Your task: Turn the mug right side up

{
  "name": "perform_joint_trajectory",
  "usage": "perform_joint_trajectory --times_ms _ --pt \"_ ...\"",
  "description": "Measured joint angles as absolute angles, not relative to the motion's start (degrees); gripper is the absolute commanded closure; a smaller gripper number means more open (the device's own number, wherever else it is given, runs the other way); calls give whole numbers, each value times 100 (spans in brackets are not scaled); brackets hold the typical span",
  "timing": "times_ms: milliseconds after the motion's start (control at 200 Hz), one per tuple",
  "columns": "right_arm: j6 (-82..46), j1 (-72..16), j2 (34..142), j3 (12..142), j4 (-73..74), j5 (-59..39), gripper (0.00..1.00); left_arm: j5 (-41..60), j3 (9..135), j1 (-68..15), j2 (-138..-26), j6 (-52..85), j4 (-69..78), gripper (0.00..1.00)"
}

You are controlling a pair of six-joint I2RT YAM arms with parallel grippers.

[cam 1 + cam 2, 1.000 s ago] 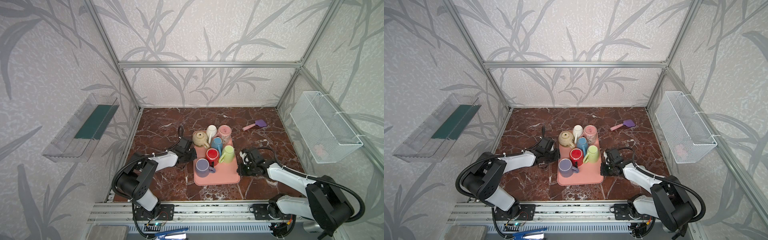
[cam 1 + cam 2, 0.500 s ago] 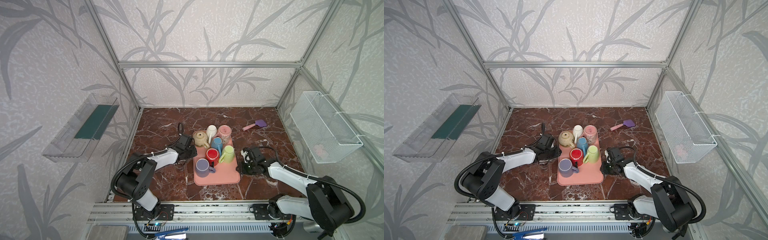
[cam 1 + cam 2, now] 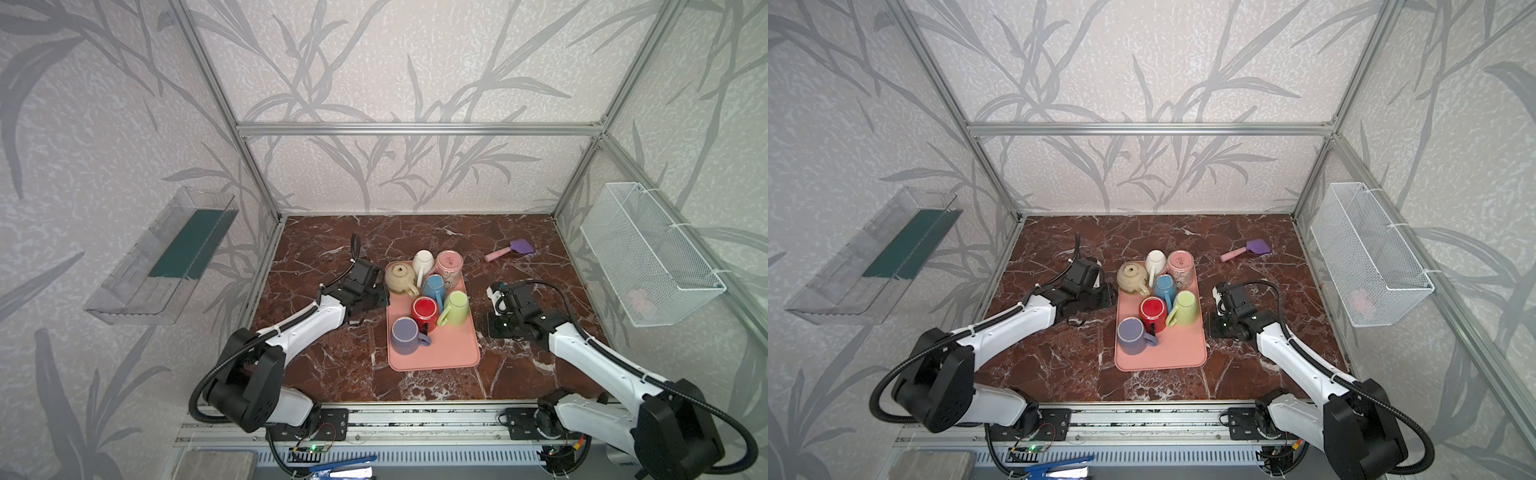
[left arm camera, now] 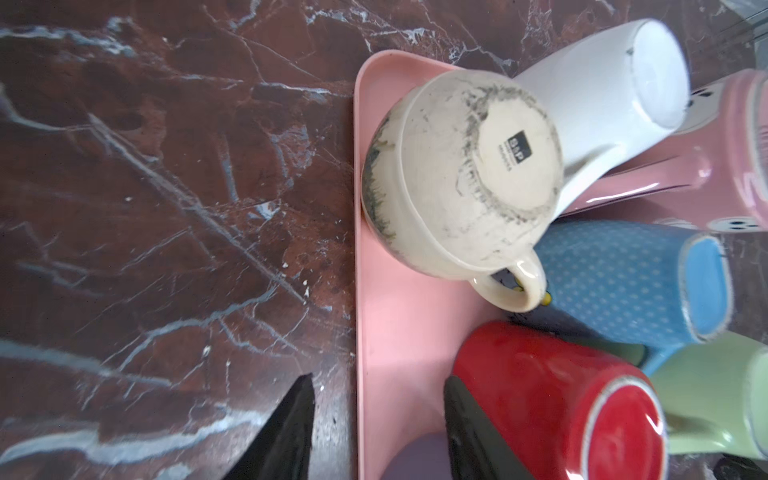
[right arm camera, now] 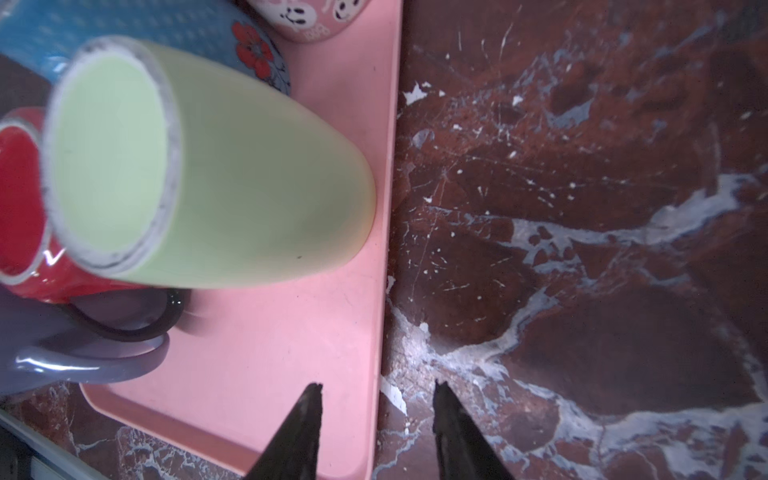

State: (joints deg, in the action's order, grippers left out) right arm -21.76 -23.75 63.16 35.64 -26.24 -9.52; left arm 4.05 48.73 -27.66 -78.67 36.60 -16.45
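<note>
A flat pink plastic tray [image 3: 440,349] lies mid-desk between the two arms on the dark red marble desk [image 3: 340,361], and the mug to be turned is somewhere on it. It carries seven mugs bunched toward its far end. Six show their bases upward: a speckled cream stoneware mug [image 4: 457,166], a tall white mug [image 3: 423,261], a pink mug printed with little faces [image 3: 449,264], a blue dotted mug [image 3: 433,286], a glossy red mug [image 4: 540,395] and a pale green mug [image 5: 249,187]. I cannot tell whether the lavender mug [image 3: 405,332] nearest the arms is upright. Which mug is meant is not clear. The left gripper [image 4: 378,378] is released and empty. Its black fingers [image 4: 286,428] straddle the tray's rim, one over the desk, one over the tray beside the red mug, with the cream mug ahead. The right gripper [image 5: 378,383] is likewise released, straddling the opposite rim with the green mug ahead. Each mug's long axis looks roughly vertical, mouth down, so I judge a sideways grip and half-roll is needed. The left arm is nearer the cream and red mugs, the right nearer the green. A white wire basket [image 3: 648,257] on the right wall holds something pale pink, too blurred to name.
</note>
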Motion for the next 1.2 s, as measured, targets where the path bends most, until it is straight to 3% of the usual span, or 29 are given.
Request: perform_joint_trajectory --times_ms 100,195,285,655,1200 --pt "-1973 -2683 6038 3570 -2740 -923 47 305 4814 -2770 -7247 3566 -1938 34" --pt "-1761 -3210 5942 3612 -2801 -840 46 244 4711 -2770 -6624 3503 -2204 8" --pt "-1553 -3717 5975 3741 -2880 -751 45 185 4606 -2770 -6184 3420 -2416 2" --pt "-709 -4908 6608 4357 -2541 -755 46 36 4460 -2770 -5140 3218 -3157 1" --pt "351 -5439 8313 5701 -2965 -1011 55 -187 4984 -2770 -4372 2449 -3859 1"
